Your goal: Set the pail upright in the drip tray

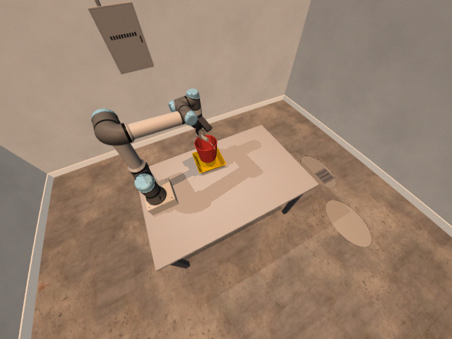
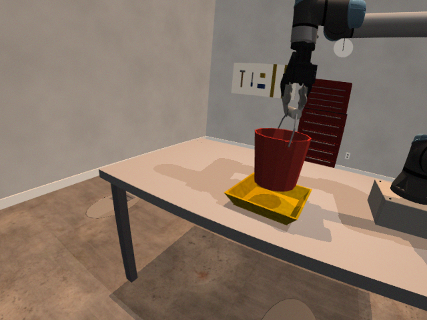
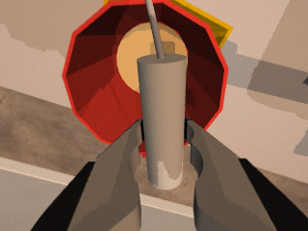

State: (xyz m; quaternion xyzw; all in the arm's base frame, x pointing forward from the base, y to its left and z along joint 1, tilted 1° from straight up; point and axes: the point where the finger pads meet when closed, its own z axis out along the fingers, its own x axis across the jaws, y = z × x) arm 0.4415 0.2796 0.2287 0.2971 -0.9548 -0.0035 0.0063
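Observation:
The red pail (image 2: 279, 159) hangs upright from its wire handle, its base at about the height of the rim of the yellow drip tray (image 2: 269, 201), over the tray's far part. I cannot tell whether the base touches the tray floor. My gripper (image 2: 293, 111) is shut on the handle's grey cylindrical grip (image 3: 161, 120), straight above the pail. In the wrist view the pail (image 3: 144, 77) opens below the fingers, with a corner of the tray (image 3: 212, 24) behind it. In the top view the pail (image 1: 206, 147) sits over the tray (image 1: 210, 163).
The arm's base block (image 2: 396, 210) stands on the table at the right, near the tray. The table's front edge (image 2: 241, 237) runs close before the tray. A red drawer cabinet (image 2: 325, 124) stands by the far wall.

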